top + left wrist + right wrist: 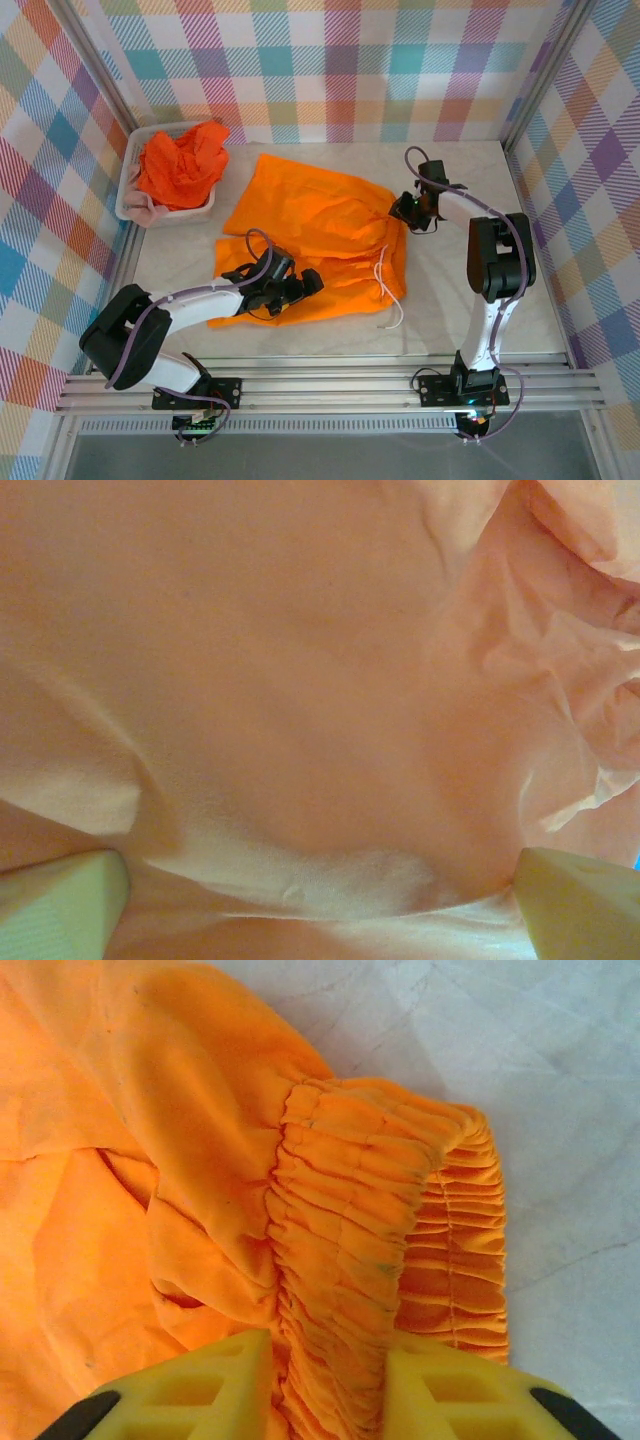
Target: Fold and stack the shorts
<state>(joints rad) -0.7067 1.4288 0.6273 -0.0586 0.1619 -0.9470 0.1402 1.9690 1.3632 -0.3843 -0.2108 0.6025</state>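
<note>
**Right jaws on the waistband**

My right gripper (325,1375) pinches the ruched elastic waistband (350,1220) of the orange shorts (320,225), arm bent at their right edge. My left gripper (305,285) gapes wide, low over smooth cloth, near left. The shorts lie spread mid-table (460,170); crumpled orange cloth (185,165) fills the far-left basket (124,200).

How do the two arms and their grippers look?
The left arm and the right arm have white links, black joint housings and a thin greyish-purple cable looping along each. The right gripper has blocky yellow fingers with ribbed cut-outs; the fingers of the left gripper look paler yellow.
</note>
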